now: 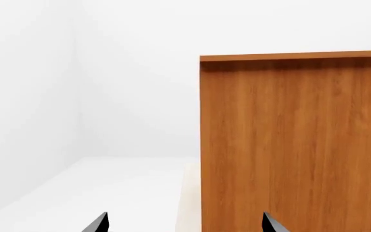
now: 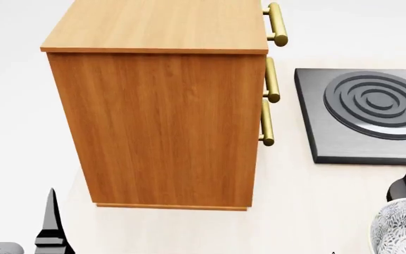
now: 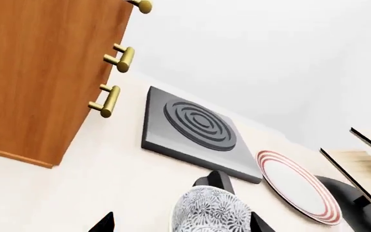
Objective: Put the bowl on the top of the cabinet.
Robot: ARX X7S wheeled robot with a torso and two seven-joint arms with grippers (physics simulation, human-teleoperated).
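The cabinet (image 2: 157, 106) stands tall on the pale counter (image 2: 287, 201), its flat top bare and its brass handles (image 2: 270, 79) facing the dark burner plate (image 2: 365, 116), with a strip of counter between them. The bowl (image 3: 211, 212) sits low at the counter's near right edge, ahead of and below the right gripper's (image 3: 180, 223) wide-spread fingers; I cannot tell if they touch it. The left gripper (image 1: 184, 223) hangs open, facing the cabinet's side panel
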